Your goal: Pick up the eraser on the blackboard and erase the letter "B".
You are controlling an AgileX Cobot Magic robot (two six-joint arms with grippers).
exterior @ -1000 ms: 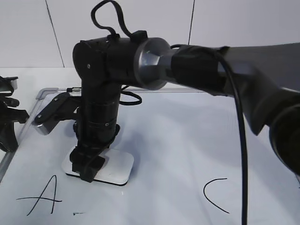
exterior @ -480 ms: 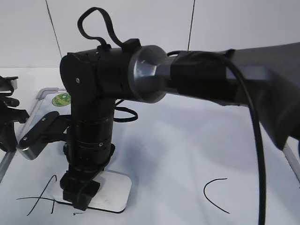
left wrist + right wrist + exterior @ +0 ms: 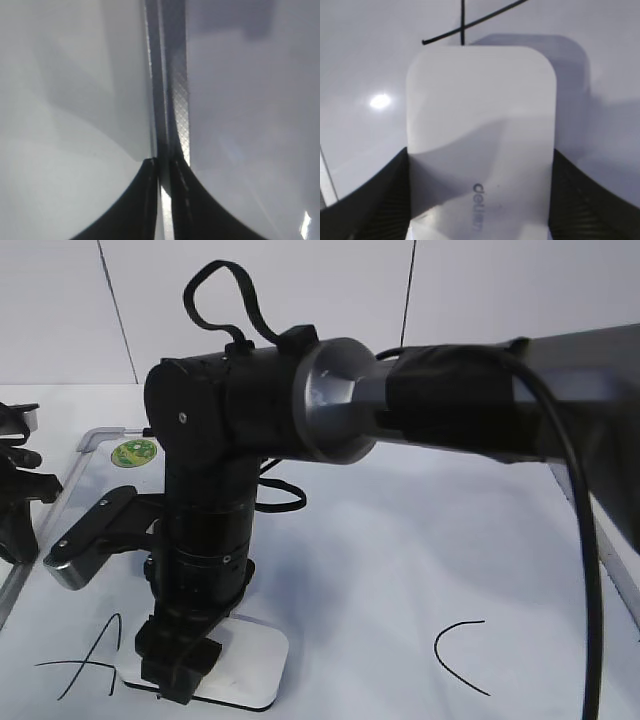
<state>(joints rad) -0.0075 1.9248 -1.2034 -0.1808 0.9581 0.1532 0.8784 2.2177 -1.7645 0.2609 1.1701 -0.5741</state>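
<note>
The white eraser (image 3: pixel 252 658) lies flat on the blackboard (image 3: pixel 400 540), just right of the black letter "A" (image 3: pixel 88 665). My right gripper (image 3: pixel 180 668) reaches across from the right and is shut on the eraser (image 3: pixel 480 125), one finger on each long side. The strokes of the "A" (image 3: pixel 462 27) lie just past the eraser's far end. No letter "B" shows; the arm and eraser cover that spot. My left gripper (image 3: pixel 15 502) is at the board's left edge, its jaws (image 3: pixel 164 172) shut on the grey frame (image 3: pixel 172 100).
The letter "C" (image 3: pixel 458 655) is drawn at the front right of the board. A round green sticker (image 3: pixel 133 451) sits in the far left corner. The right arm's thick black wrist and cable span the middle of the exterior view.
My right gripper has slid the eraser toward the front of the board, closer to the "A". The green sticker has come into view. The left gripper has not moved.
</note>
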